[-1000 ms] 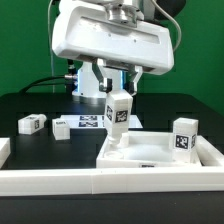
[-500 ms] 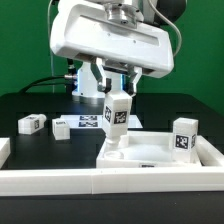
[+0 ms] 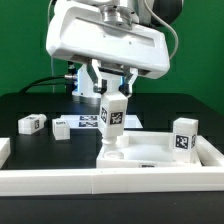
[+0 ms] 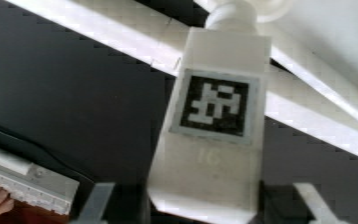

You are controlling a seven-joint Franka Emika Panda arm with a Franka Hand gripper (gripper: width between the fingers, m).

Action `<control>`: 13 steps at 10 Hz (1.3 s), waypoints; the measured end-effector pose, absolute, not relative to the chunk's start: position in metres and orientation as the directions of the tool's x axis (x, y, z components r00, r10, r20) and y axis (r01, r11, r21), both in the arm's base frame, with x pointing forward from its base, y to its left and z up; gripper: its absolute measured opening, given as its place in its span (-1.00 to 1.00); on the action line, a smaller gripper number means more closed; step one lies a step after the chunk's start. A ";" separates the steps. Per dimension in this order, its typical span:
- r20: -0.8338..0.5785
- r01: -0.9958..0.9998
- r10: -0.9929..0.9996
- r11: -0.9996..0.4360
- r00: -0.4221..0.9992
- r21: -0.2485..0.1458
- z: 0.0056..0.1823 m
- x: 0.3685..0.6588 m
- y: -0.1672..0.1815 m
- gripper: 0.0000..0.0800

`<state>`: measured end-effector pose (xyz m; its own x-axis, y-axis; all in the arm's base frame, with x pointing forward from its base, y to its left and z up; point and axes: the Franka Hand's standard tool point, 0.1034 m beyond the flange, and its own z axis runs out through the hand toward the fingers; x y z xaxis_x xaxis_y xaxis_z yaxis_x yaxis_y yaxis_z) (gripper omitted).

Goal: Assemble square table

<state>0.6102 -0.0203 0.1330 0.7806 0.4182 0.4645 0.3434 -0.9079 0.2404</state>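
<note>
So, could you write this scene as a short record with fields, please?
gripper: shut on held leg
held leg: upright, lower end at tabletop corner, exterior view's left
tabletop: lies flat behind white rail
standing leg: upright at tabletop corner, exterior view's right
outer loose leg: lying on black table, exterior view's left
inner loose leg: lying beside it, apart

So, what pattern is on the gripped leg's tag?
Black-and-white blocky squares; the leg shows best in the wrist view.
</note>
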 end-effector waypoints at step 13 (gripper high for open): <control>0.442 0.344 0.376 -0.926 0.814 0.155 0.123 0.604 -0.019 -0.28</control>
